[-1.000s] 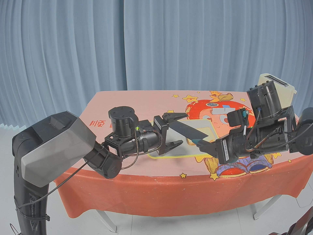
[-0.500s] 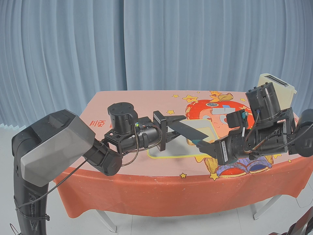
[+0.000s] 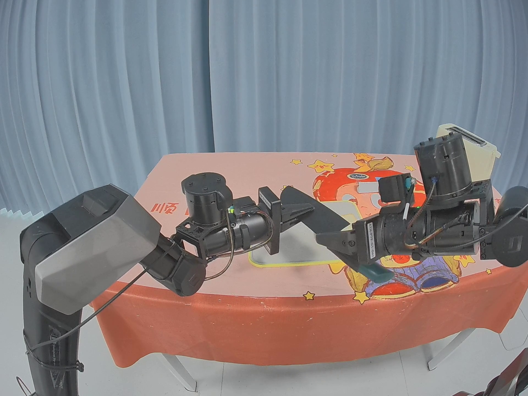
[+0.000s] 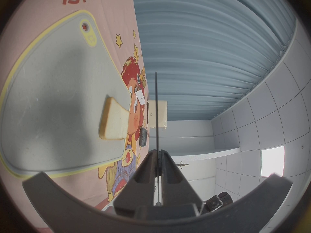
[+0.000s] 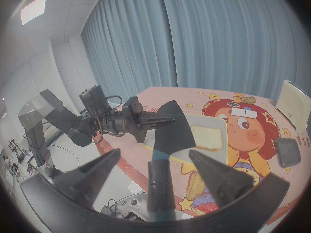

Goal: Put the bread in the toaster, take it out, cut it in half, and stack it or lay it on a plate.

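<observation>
The knife hangs over the middle of the table, passed between the two arms. The left gripper has its fingers pressed together flat on the dark blade. The right gripper stands with its fingers spread wide on either side of the handle, and as far as I can see neither finger touches it. The slice of bread lies flat at the right end of the grey cutting board, right by the board's edge and well apart from both grippers. The cream toaster stands at the far right corner, with a small dark plate just nearer than it. To my eye the toasting is done and the cutting is about to begin. The knife looks stiff but thin, and a flat pinch on a smooth blade seems a slippery hold that could let it swing. The handle is the place to grip it for the cut. The bread should be light, soft inside and crumbly at the crust, so a hard squeeze would crush it. I would steady it by pressing gently near one crust edge, leaving the middle line free for the blade, and lift the halves by their edges afterwards.
</observation>
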